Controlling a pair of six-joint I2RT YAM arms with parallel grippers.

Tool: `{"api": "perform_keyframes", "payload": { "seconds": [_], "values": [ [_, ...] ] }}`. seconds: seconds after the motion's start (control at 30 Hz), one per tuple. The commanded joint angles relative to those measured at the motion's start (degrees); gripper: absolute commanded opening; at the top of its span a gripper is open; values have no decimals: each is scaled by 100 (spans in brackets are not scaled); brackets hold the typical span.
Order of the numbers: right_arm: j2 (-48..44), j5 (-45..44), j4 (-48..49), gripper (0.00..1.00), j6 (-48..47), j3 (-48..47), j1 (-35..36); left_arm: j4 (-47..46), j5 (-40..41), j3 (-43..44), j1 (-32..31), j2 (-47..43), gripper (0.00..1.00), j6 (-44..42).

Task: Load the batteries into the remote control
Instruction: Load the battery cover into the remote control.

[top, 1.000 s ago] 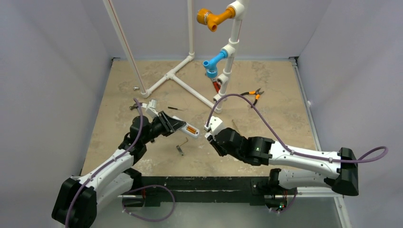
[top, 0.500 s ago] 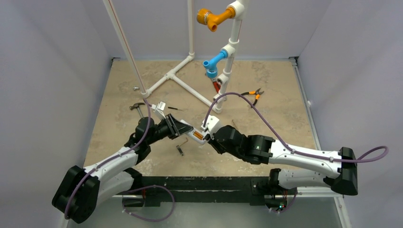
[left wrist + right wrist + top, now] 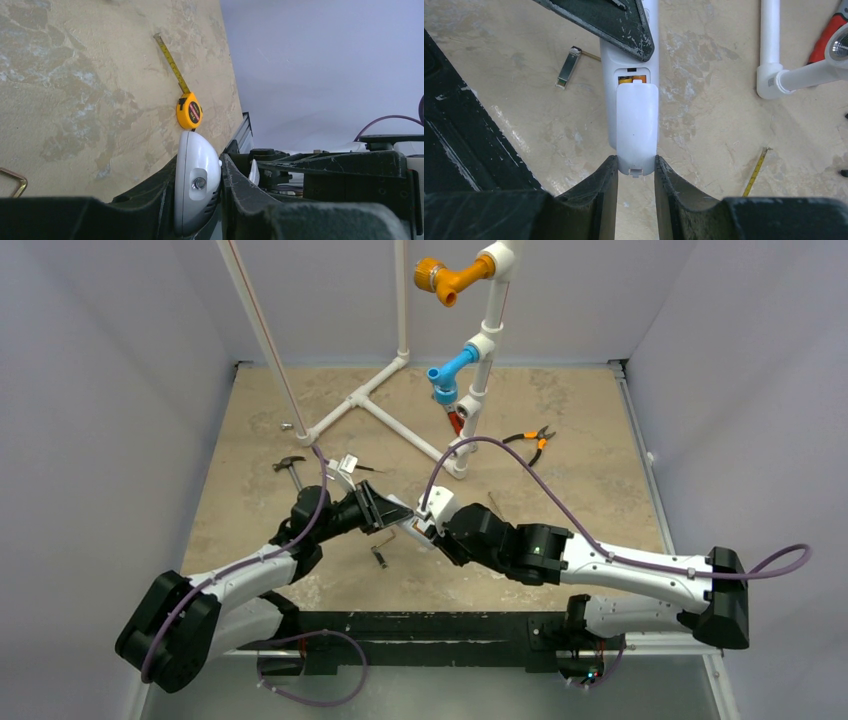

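A: Seen from overhead?

B: Shows the remote control (image 3: 411, 524) caught between the left gripper (image 3: 393, 512) and the right gripper (image 3: 430, 528), over the near middle of the tabletop (image 3: 560, 490). Leaves orange-handled pliers (image 3: 533, 440) lying to the right of the white pipe frame (image 3: 400, 410) and a small hammer (image 3: 290, 466) to its left.

A: And from the left wrist?

B: Looks along the remote control (image 3: 196, 180), with its rounded white end clamped tight between the left jaws. Catches a yellow tape measure (image 3: 190, 113) lying beyond on the tabletop, blade pulled out.

A: From the right wrist?

B: Finds the back of the remote control facing the lens. Has the battery cover (image 3: 636, 125) sitting short of fully closed, with an orange-copper battery (image 3: 631, 79) showing in the gap beyond it. Has the right jaws pressed against both sides of the cover's near end. Puts a black left finger (image 3: 609, 20) across the far part of the remote control. Takes in a small metal strip (image 3: 566, 67) on the tabletop to the left and a red-handled tool (image 3: 831, 30) by the pipe at upper right.
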State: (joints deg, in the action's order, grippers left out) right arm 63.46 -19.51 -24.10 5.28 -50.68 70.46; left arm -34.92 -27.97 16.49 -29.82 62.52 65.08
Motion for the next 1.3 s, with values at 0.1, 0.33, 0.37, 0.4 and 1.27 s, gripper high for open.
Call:
{"api": "perform_keyframes", "payload": {
  "seconds": [0.1, 0.33, 0.37, 0.4, 1.27],
  "values": [
    [217, 43, 288, 20, -27, -241, 3, -585, -195, 204, -59, 36, 0, 32],
    [260, 78, 324, 20, -53, -241, 3, -692, -280, 214, -78, 91, 0, 23],
    [271, 79, 328, 20, -53, -243, 3, -714, -303, 226, -90, 102, 0, 22],
    [280, 95, 344, 19, -53, -241, 3, -740, -326, 237, -90, 114, 0, 22],
    [331, 52, 158, 19, -8, -171, 8, -815, -310, 299, -116, 154, 0, -4]
  ]
}}
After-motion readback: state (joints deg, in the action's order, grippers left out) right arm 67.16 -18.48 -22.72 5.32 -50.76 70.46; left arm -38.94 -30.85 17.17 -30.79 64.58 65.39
